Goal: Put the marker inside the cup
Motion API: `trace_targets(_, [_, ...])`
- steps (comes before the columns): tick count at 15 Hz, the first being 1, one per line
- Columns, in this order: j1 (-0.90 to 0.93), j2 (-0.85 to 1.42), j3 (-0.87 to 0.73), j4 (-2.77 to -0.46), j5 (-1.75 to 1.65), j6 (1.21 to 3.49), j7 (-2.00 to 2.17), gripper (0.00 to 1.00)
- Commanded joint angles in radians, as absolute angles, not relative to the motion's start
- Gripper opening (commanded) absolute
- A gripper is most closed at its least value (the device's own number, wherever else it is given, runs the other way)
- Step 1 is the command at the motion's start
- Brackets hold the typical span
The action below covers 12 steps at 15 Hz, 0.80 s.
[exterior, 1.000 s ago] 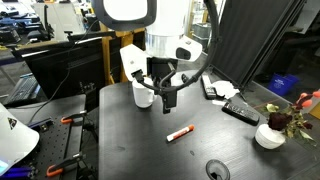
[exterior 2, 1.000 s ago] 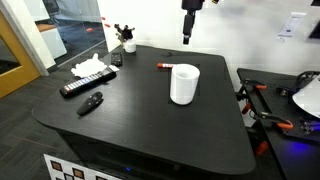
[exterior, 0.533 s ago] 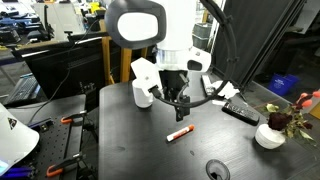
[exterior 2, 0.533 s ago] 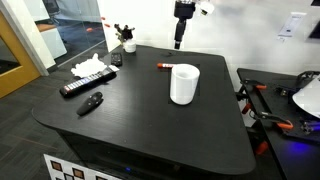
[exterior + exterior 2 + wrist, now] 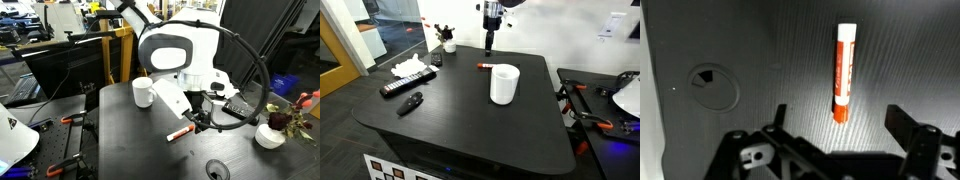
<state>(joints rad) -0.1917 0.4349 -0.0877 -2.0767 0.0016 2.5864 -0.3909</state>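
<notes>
- Since the earlier frames, the gripper (image 5: 488,46) has swung away from the cup (image 5: 503,84) to a place above the marker (image 5: 482,67). Marker and cup lie where they were.
- Gripper fingers (image 5: 779,117): spread wide, holding nothing. In the wrist view the marker's red tip falls between them.
- Marker (image 5: 844,70): flat on the black table (image 5: 460,125), white end pointing away from the gripper, clear of both fingers.
- Cup (image 5: 143,92): upright, near the marker but apart from it.
- Also on the table in an exterior view: black remote (image 5: 400,86), small black oval object (image 5: 411,103), flowered white bowl (image 5: 270,135).
</notes>
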Motion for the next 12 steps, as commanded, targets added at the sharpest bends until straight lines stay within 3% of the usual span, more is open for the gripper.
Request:
trace_targets(1, [-0.22, 0.52, -0.057, -1.988, -0.013, 2.597, -0.417, 1.0])
trace_targets(9, [-0.214, 0.648, -0.056, -1.882, -0.047, 2.594, -0.388, 1.0])
trace_targets(10, [-0.216, 0.659, -0.053, -1.873, -0.046, 2.595, -0.39, 0.8])
trace_targets(12, [-0.219, 0.675, -0.048, -1.857, -0.043, 2.596, -0.391, 0.68])
